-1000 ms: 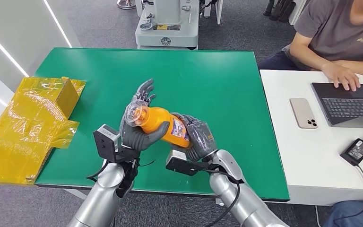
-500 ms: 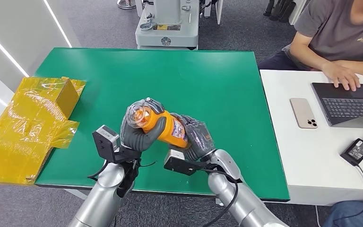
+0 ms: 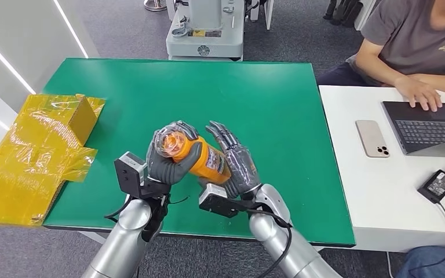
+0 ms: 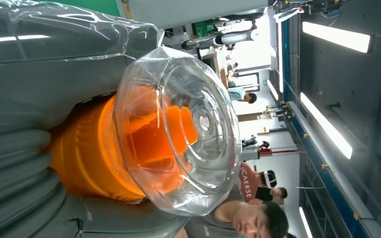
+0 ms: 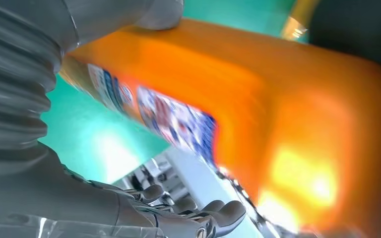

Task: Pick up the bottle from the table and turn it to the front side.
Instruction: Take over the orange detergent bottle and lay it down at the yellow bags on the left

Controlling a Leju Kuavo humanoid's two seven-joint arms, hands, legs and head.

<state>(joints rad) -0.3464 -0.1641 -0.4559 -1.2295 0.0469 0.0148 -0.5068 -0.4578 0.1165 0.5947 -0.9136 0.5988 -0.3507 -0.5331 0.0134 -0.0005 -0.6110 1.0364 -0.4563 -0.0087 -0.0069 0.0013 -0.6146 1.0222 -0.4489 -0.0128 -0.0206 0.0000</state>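
Pickup was done: the bottle (image 3: 194, 155) was off the green worktop (image 3: 278, 104), left hand (image 3: 171, 159) wrapped around its neck. Right hand (image 3: 234, 159) had fingers spread beside it, probably not holding. Label looked half-turned, so rotating remained.

Bright overhead light; r. wrist blurred

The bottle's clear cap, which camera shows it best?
The left wrist view: the clear cap sits close and sharp, the orange neck visible inside. The head view shows it small, wrapped by the left hand. The right wrist view shows the blurred orange body and label.
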